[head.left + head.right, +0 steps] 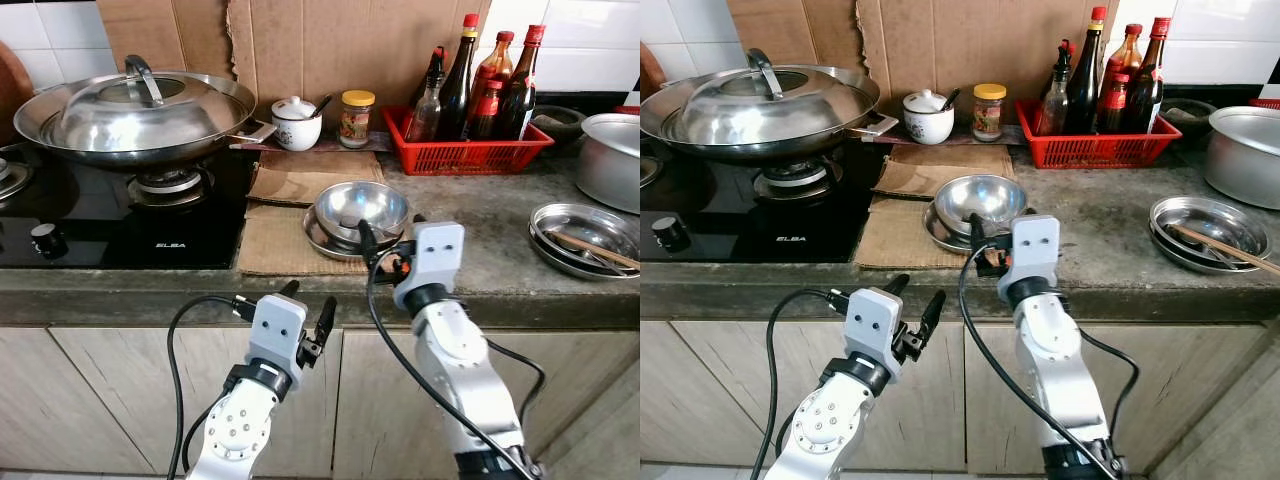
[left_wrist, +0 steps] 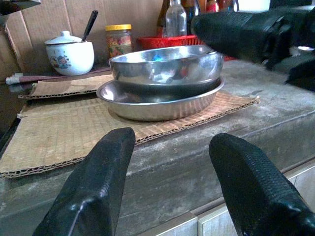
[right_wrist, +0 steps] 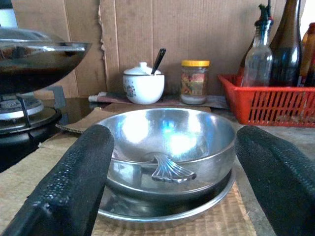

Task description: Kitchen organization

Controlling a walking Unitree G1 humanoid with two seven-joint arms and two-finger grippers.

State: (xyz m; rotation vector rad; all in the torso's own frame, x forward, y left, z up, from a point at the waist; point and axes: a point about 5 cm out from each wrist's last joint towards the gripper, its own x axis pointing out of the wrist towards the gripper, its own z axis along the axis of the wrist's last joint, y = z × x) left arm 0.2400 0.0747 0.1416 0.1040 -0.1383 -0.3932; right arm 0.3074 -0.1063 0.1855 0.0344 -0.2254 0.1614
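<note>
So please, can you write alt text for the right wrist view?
A steel bowl with a spoon inside sits on a steel plate, framed by the open right end effector. Behind stand a white jar and a red basket of bottles.

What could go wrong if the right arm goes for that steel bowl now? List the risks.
1. The steel bowl sits loosely stacked in a shallow steel plate; a one-sided grip could drag both or tip the bowl.
2. A spoon rests inside the bowl and may slide out if it is tilted.
3. The stack lies on loose cardboard near the counter edge, so a push by the open right end effector might shift everything.
</note>
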